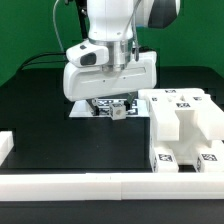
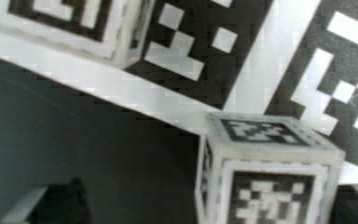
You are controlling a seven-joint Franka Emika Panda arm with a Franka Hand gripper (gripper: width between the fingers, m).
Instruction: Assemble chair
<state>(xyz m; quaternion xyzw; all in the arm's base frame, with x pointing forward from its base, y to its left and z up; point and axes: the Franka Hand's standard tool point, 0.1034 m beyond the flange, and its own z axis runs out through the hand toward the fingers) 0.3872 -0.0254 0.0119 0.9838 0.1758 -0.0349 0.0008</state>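
A small white chair block (image 1: 120, 112) with black-and-white tags stands upright on the black table, beside the marker board (image 1: 80, 109). My gripper (image 1: 118, 106) is lowered over it. In the wrist view the block (image 2: 256, 160) stands between my fingers. One dark finger (image 2: 60, 200) is well apart from it, with bare table in between. The other finger (image 2: 357, 198) is close to its far side. The gripper (image 2: 211, 205) is open around the block. A large group of white chair parts (image 1: 185, 118) sits at the exterior view's right.
A long white rail (image 1: 70, 186) edges the front of the table, with a white end piece (image 1: 5, 146) at the exterior view's left. The marker board (image 2: 194, 50) fills the wrist view behind the block. Tagged white parts (image 1: 166, 160) lie front right.
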